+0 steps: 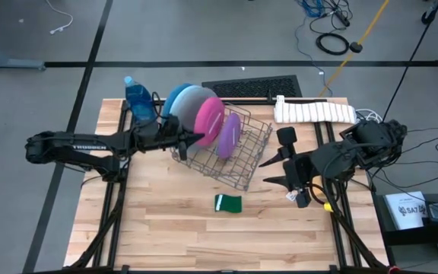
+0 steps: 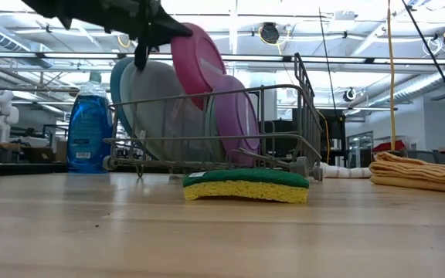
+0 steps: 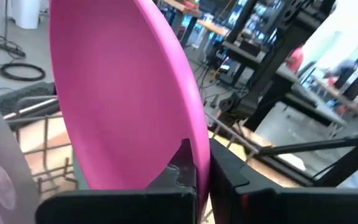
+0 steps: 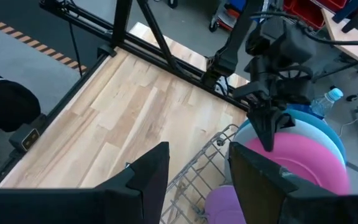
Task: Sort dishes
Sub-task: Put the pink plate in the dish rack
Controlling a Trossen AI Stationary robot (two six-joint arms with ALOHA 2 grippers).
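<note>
At the far left of the desk [image 1: 166, 228] stands a blue soap bottle [image 1: 137, 97], and just beside it our left gripper [image 1: 196, 138] reaches into the grey wire rack [image 1: 242, 164], its fingers [image 3: 219, 171] clamped on the rim of the pink plate [image 1: 209, 116]. We hold that plate on edge, raised a little above its neighbours. Behind it in the rack stand the deep-blue plate [image 1: 175, 97] and the pale-blue plate [image 1: 192, 99], and on its other side the purple plate [image 1: 227, 134] leans upright. We cannot make out a teal plate from any view. A green sponge [image 1: 228, 203] lies on the desk in front of the rack. Farther right our right gripper [image 1: 284, 169] waits above the desk, fingers [image 4: 146, 171] apart and holding nothing. We judge the sorting well along: three plates racked, the pink one yet to be seated and let go
</note>
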